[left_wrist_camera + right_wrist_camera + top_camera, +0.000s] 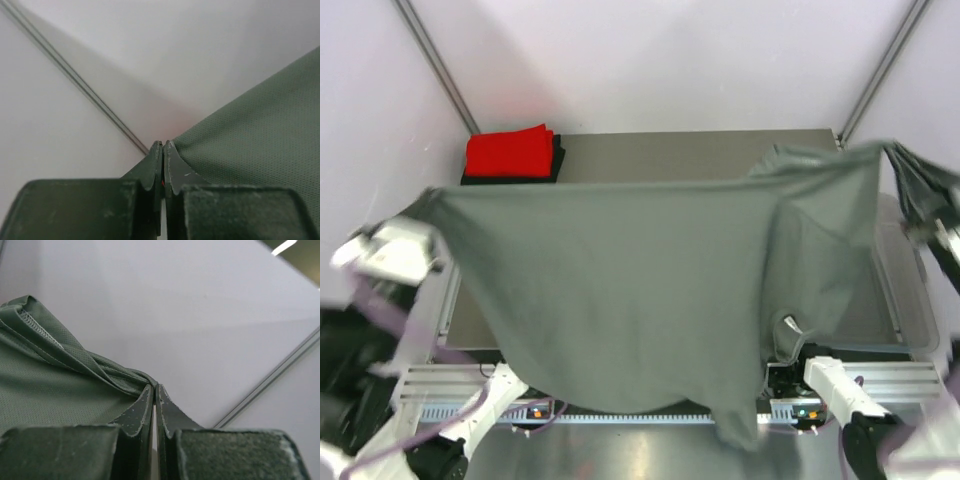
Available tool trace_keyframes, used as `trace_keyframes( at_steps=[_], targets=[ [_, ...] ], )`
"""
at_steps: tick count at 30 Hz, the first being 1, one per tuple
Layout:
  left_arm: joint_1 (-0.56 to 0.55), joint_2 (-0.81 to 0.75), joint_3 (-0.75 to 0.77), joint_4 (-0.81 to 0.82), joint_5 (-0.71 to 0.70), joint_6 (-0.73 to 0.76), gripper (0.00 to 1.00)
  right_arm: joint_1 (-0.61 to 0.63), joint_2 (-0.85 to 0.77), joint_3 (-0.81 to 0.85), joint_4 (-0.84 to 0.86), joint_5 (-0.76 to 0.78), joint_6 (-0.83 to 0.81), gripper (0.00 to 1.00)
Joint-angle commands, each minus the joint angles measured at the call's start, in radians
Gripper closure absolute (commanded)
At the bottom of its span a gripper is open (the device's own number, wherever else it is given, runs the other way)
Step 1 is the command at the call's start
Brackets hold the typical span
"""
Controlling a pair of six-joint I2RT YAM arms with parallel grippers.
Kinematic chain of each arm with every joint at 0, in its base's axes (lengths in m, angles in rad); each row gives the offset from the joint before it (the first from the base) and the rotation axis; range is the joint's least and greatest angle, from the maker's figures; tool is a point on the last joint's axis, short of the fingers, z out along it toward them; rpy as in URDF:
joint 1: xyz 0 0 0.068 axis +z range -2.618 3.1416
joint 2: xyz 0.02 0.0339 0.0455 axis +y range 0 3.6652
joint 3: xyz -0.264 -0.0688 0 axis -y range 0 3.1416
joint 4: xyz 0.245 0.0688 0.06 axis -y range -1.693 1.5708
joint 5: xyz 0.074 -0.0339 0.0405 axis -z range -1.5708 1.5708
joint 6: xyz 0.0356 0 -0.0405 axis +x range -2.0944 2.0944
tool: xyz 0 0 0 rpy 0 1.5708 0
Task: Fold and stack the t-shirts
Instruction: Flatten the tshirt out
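Left pincer (163,150) and right pincer (154,391) are clamping the grey-green t-shirt (640,270), spreading it midair; next it probably needs laying flat on the surface (670,155).

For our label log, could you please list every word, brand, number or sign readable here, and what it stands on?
None can be read.
The grey t-shirt shows no print; a small pale patch on it is too small to tell.
The red t-shirt is plain.

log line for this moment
left gripper: shut on grey t-shirt | right gripper: shut on grey t-shirt | grey t-shirt: stretched aloft | red t-shirt: folded, far-left
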Motion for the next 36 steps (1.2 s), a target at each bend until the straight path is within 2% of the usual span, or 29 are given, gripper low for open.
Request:
trace_keyframes(
  at_steps=[1,5,8,12,13,15,16,20,21,24,26,32,36],
  targets=[
    [-0.025,0.078,-0.166,0.03,-0.108,0.077,1.0,-0.01,0.131,-0.172,0.104,0.049,-0.044,1.0],
    [-0.025,0.066,-0.514,0.161,-0.103,0.089,1.0,-0.01,0.157,-0.401,0.221,0.023,-0.081,1.0],
    [-0.023,0.107,-0.685,0.298,-0.125,0.121,1.0,-0.01,0.202,-0.547,0.302,0.017,-0.085,1.0],
    [-0.008,0.254,-0.794,0.445,-0.15,0.17,1.0,0.004,0.329,-0.654,0.388,0.029,-0.111,1.0],
    [0.019,0.335,-0.803,0.48,-0.142,0.173,1.0,0.014,0.402,-0.656,0.403,0.032,-0.115,1.0],
    [0.059,0.43,-0.785,0.554,-0.101,0.17,1.0,0.028,0.491,-0.631,0.426,0.04,-0.119,1.0],
    [0.099,0.528,-0.768,0.579,-0.058,0.16,1.0,0.062,0.578,-0.618,0.431,0.044,-0.119,1.0],
    [0.158,0.763,-0.638,0.651,0.034,0.097,1.0,0.122,0.786,-0.533,0.483,0.092,-0.119,1.0],
    [0.161,0.836,-0.627,0.713,0.036,0.097,1.0,0.131,0.824,-0.5,0.497,0.102,-0.118,1.0],
    [0.161,0.953,-0.56,0.766,0.036,0.084,1.0,0.159,0.969,-0.403,0.532,0.15,-0.113,1.0],
    [0.162,1.1,-0.499,0.795,0.021,0.077,1.0,0.156,1.1,-0.329,0.56,0.194,-0.09,1.0],
    [0.168,1.32,-0.339,0.918,-0.044,0.078,1.0,0.146,1.262,-0.211,0.637,0.279,-0.038,1.0],
    [0.168,1.47,-0.198,0.903,-0.061,0.071,1.0,0.145,1.355,-0.099,0.646,0.317,-0.001,1.0]
  ],
)
